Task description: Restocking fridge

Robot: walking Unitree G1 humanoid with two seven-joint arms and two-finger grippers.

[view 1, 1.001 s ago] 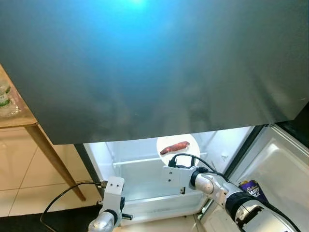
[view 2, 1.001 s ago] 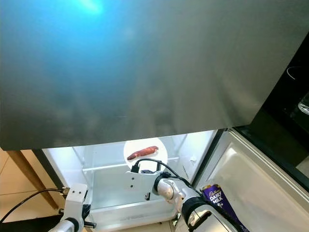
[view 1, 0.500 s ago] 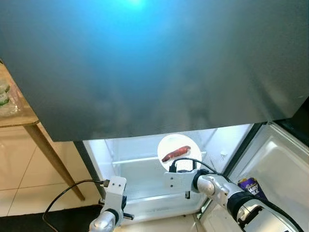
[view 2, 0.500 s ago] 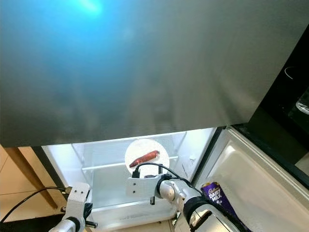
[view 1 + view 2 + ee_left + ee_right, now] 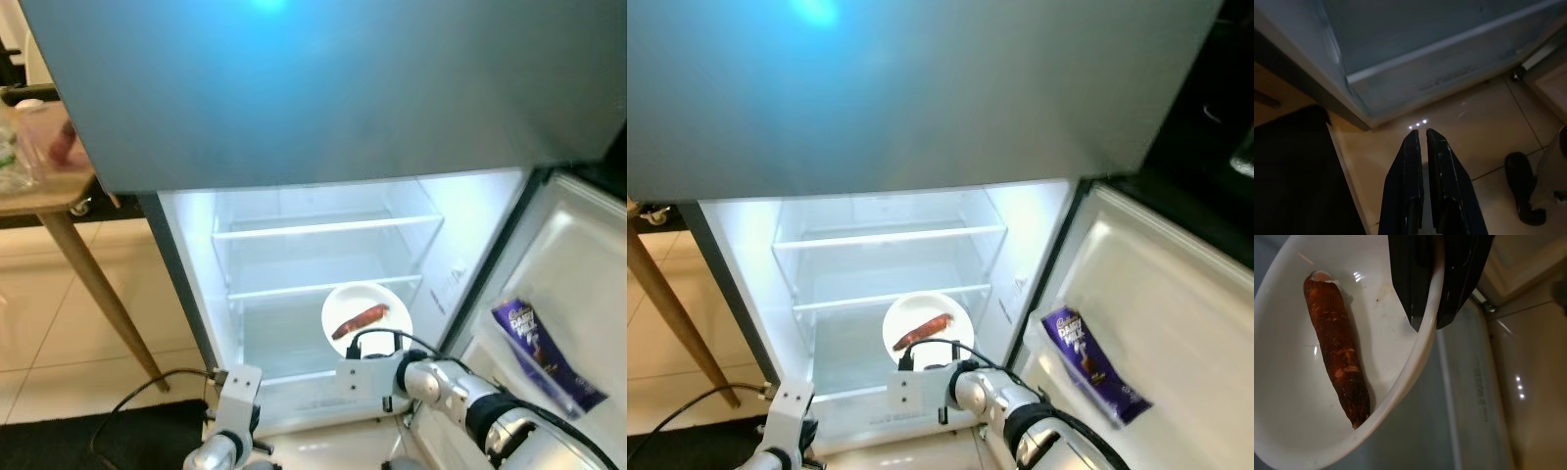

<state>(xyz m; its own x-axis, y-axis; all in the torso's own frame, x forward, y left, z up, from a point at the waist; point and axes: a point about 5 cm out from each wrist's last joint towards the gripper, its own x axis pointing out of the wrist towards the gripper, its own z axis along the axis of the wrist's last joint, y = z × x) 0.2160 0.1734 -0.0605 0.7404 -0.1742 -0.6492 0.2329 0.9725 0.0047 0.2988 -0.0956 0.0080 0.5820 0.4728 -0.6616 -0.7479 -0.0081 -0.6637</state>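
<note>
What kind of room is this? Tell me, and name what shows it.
Most likely a home kitchen: an open fridge with lit glass shelves, a chocolate bar in its door, a wooden table beside it on a tiled floor.

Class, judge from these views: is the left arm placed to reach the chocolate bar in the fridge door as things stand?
Probably not. The left gripper hangs low over the floor with jaws shut, and the chocolate bar sits in the door on the far right, beyond the right gripper holding the bowl.

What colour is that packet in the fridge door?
Purple packet, white lettering; clearest in the right eye view.
</note>
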